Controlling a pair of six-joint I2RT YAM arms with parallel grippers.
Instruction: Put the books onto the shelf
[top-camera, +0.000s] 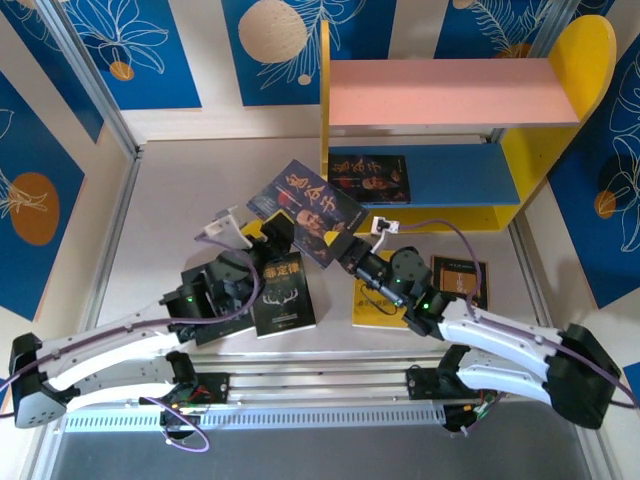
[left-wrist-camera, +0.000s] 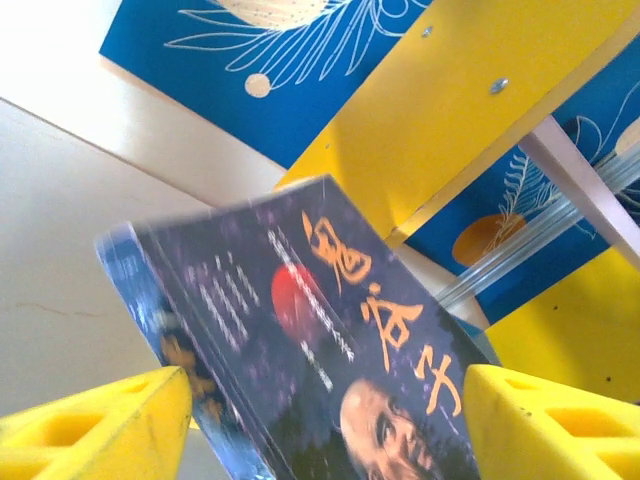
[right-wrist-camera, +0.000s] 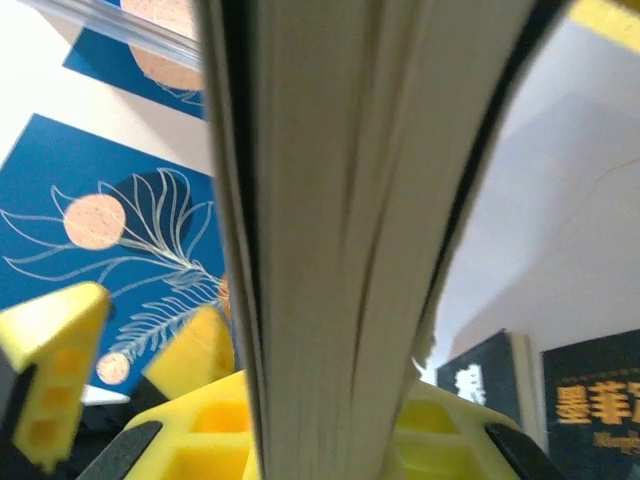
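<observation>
Counting from overhead, six books show; one held book (top-camera: 305, 208) is in the air at the middle of the table (top-camera: 180, 200), and one shelved book (top-camera: 370, 178) lies flat on the shelf (top-camera: 585, 60). Four lie on the table: a black book (top-camera: 284, 298) at 6 o'clock of the held one, another dark book left of it, partly under the left arm, a yellow book (top-camera: 368, 312) partly under the right arm (top-camera: 500, 340) at 5 o'clock, and a brown book (top-camera: 465, 282) at 4 o'clock. The shelf is a single unit at 1 o'clock, with two yellow side panels, one pink upper board (top-camera: 450, 92) and one blue lower board (top-camera: 460, 175); the shelved book rests on the blue one, at its left end.

Two arms reach inward; the left arm (top-camera: 110, 350) comes from 8 o'clock and the right from 4 o'clock, and both wrists meet under the held book. The right gripper (top-camera: 345, 248) clamps that book's lower right corner; in the right wrist view the page edge (right-wrist-camera: 340, 230) runs straight down between its yellow pads (right-wrist-camera: 200, 430). The left gripper (top-camera: 268, 235) sits at the book's 7 o'clock corner with its fingers (left-wrist-camera: 100, 430) spread wide; the tilted cover (left-wrist-camera: 330, 340) faces its camera between them, and whether they touch it I cannot tell.

Two more dark covers — one orange-titled (right-wrist-camera: 592, 400), one beside it (right-wrist-camera: 482, 372) — lie flat at 4 o'clock in the right wrist view.
</observation>
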